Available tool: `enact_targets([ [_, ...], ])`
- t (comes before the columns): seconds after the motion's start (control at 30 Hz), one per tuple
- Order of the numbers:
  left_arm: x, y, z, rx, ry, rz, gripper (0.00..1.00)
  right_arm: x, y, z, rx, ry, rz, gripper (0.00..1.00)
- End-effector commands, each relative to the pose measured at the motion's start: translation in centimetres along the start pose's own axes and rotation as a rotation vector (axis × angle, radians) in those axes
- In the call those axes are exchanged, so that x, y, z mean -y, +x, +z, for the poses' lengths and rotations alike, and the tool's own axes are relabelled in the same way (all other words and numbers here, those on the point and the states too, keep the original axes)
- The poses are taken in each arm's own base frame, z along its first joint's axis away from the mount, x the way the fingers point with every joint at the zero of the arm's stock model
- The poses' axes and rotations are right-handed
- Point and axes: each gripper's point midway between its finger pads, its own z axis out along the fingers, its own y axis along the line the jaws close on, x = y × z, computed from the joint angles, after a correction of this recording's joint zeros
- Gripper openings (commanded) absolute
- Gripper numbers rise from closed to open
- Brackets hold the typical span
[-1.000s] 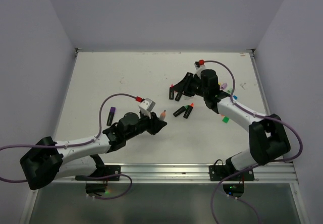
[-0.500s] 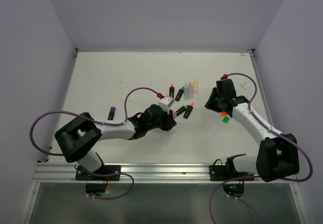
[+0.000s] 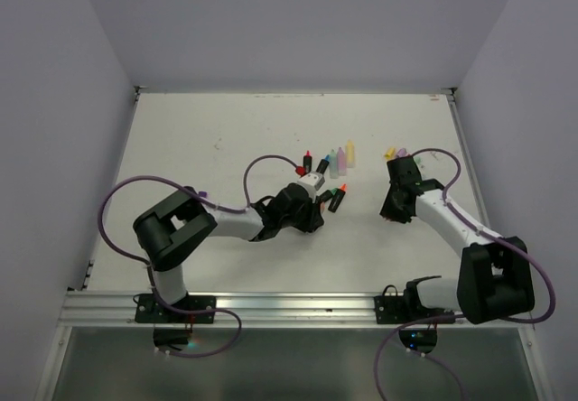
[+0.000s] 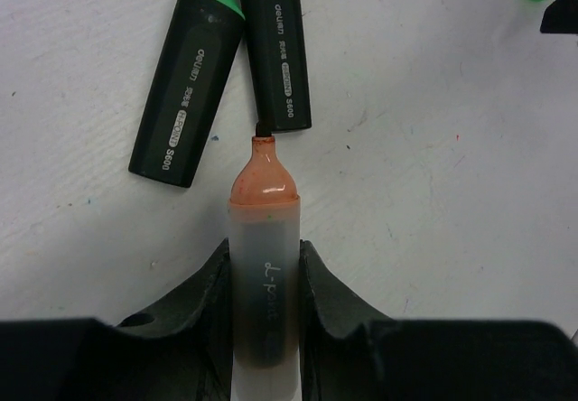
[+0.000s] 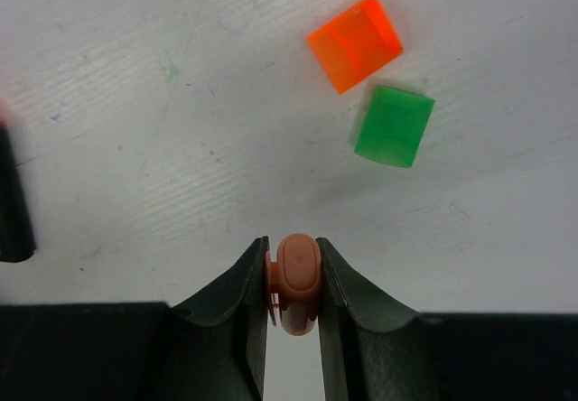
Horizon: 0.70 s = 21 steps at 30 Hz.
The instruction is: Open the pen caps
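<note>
Two grippers are at work, each closed on one peach-coloured item.

Left gripper [image 4: 264, 255]: its fingers are narrowed around the barrel of one peach pen [image 4: 264, 225]. The pen is uncapped, with its bare tip pointing away from the wrist. The tip lies just beside the near end of one of two black pens [image 4: 278, 53] on the table [image 3: 199, 148]. Whether it touches that pen cannot be told. The two black pens lie side by side, slightly splayed, and the left one shows a green end.

Right gripper [image 5: 292, 247]: its fingers are pinched on one peach cap [image 5: 298, 279], held off the pen and well apart from the left gripper.

Two loose caps lie on the table ahead of the right gripper — one orange cap [image 5: 354, 42] and one green cap [image 5: 394, 125]. They sit just beside each other with a thin gap between them.

In the top view, three pastel pens [image 3: 341, 156] lie in a close row beyond the left gripper. The two black pens lie between that row and the gripper.
</note>
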Motion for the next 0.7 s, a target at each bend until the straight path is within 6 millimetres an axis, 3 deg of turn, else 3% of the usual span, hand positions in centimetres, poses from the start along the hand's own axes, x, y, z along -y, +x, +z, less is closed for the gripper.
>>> enact_targets([
  [0.0, 0.5, 0.3, 0.8, -0.032, 0.013, -0.013, 0.14, 1.8, 0.6, 1.1, -0.021, 0.083, 0.006, 0.0],
  [0.13, -0.1, 0.6, 0.7, -0.049, -0.017, -0.007, 0.25, 1.6, 0.8, 1.7, -0.034, 0.081, 0.016, 0.11],
  [0.3, -0.8, 0.1, -0.5, -0.022, -0.062, -0.006, 0.49, 1.2, 0.7, 2.4, -0.044, 0.07, -0.003, 0.34],
  [0.43, -1.0, -1.1, -1.8, 0.02, -0.084, 0.0, 0.58, 1.2, 0.0, 2.2, -0.015, 0.066, -0.016, 0.54],
  [0.53, -1.4, -1.6, -2.7, 0.036, -0.106, 0.003, 0.62, 1.0, -0.6, 1.7, 0.001, 0.058, -0.027, 0.61],
  [0.63, -1.4, -3.7, -4.6, 0.083, -0.133, 0.001, 0.65, 0.3, -1.7, 0.7, 0.037, 0.022, -0.03, 0.68],
  [0.67, -1.5, -4.2, -5.1, 0.093, -0.148, 0.001, 0.71, -0.2, -2.1, 0.1, 0.053, -0.006, -0.025, 0.68],
])
